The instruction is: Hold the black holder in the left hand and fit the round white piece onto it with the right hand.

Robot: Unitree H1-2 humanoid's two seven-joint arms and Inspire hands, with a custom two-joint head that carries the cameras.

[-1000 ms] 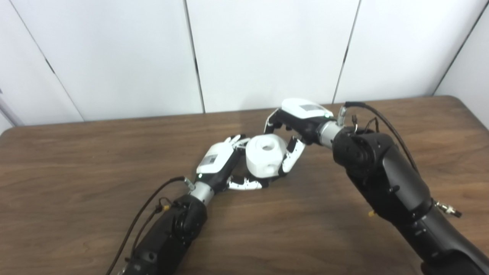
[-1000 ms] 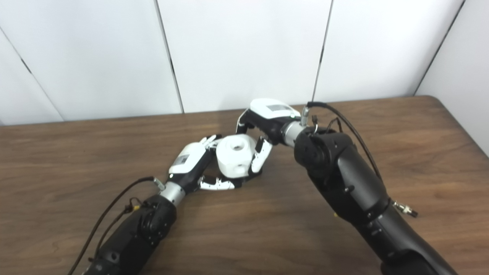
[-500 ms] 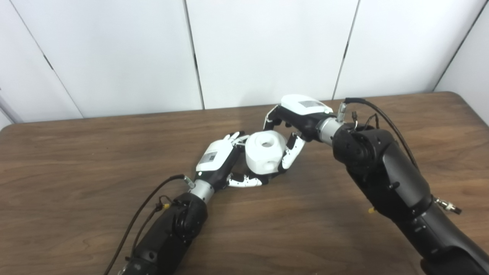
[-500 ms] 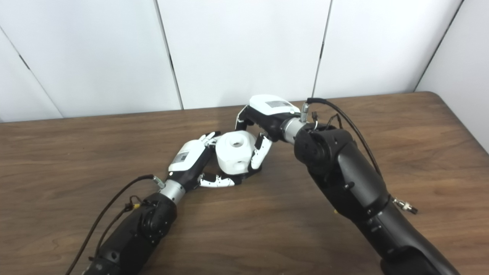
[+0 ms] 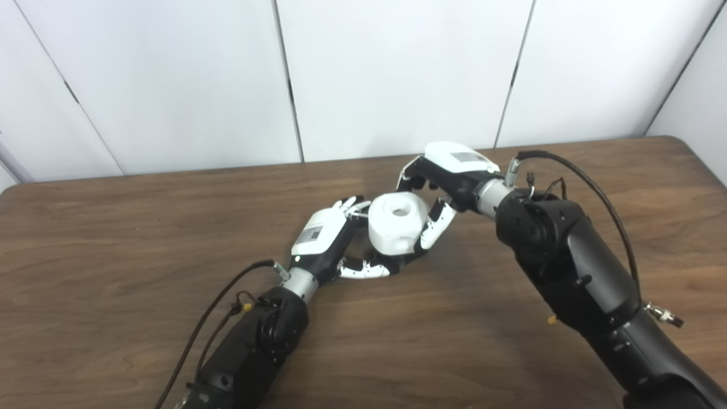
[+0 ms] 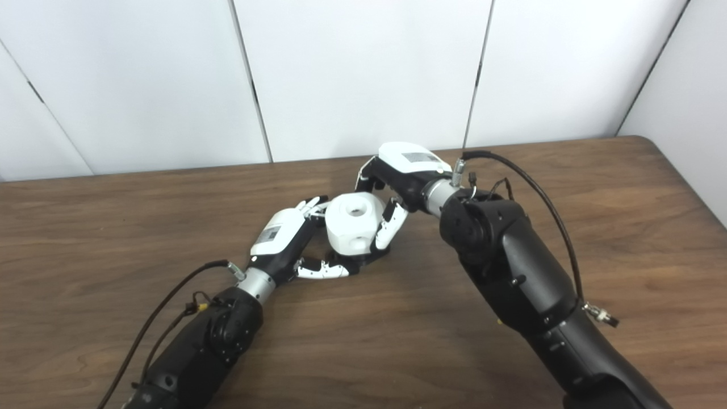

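a wide brown wooden table (image 5: 113,238) fills the scene in front of pale wall panels; our two black arms reach in from the bottom edge and meet near the middle of it; our right hand (image 5: 448,173) arches over from the right, its fingers (image 5: 437,226) curled down on the round white piece (image 5: 397,230), one pressed on its right flank and others behind its far side, so we judge it holds the piece; our left hand (image 5: 324,241) lies low on the left, its fingers (image 5: 363,271) curved under and around the base of the piece, where only a dark sliver of the black holder (image 6: 347,262) shows; we cannot tell how firmly it is gripped; the piece stands upright between both hands, hole facing up, apparently resting on the holder; whether it is fully seated is hidden; to do this step well, we judge that we should keep the left hand still, press the piece straight down without tilting it, and loosen the right fingers only once it sits level.
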